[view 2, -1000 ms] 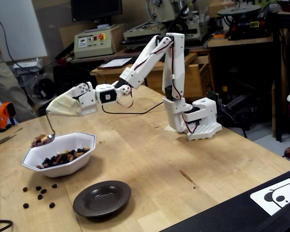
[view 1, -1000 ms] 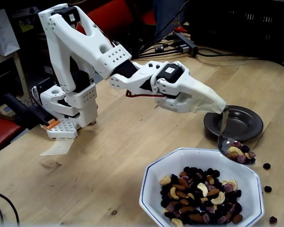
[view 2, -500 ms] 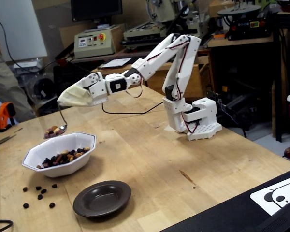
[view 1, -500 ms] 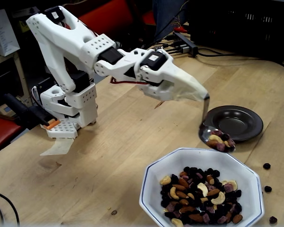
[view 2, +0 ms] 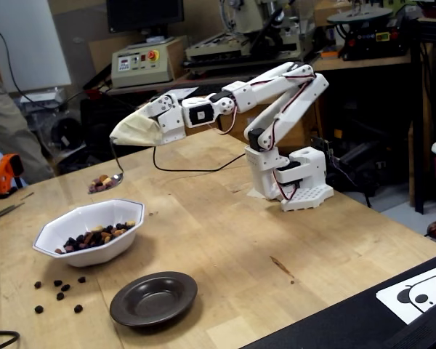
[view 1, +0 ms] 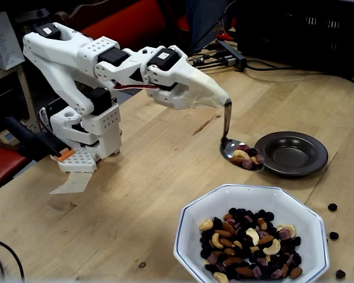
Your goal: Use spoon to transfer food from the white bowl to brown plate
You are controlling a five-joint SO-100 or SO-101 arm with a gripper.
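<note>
In a fixed view the white bowl sits nearest, at 5 o'clock, holding most of the food. Beyond it the spoon hangs loaded (level, clear of the table), just beside the brown plate at 3 o'clock. The gripper, swathed in cream tape, clamps its handle

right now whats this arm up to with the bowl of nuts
The arm holds a spoon loaded with trail mix, raised clear of the white bowl and not yet over the brown plate, which looks empty. The end effector is wrapped in tape, hiding its jaws. A few pieces lie spilled on the table.
</note>
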